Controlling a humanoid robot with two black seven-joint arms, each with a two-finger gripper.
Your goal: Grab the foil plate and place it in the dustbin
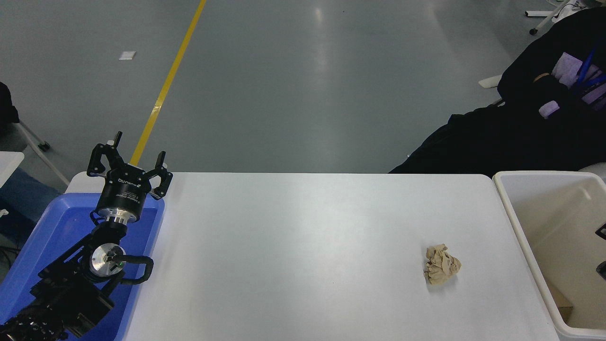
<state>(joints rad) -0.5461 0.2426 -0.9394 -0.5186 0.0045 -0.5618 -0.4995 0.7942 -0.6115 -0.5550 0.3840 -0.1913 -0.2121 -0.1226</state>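
- Left pincer [129, 163]: parked over the blue tray [42, 237] at the counter's [293, 246] left end, fingers spread, holding nothing.
- Paper ball [441, 270]: on the counter, near the dustbin.
- Dustbin [523, 237]: right of the counter.
- Foil plate: not visible; possibly inside the dustbin beyond the frame edge.
- Right pincer [601, 250]: black parts at the right edge, over the dustbin, nearer arm; grip state could not be told.

white lettering on left end effector [130, 166], upside down, seemingly unreadable

One high head view looks forward and down over the white table [303, 255].
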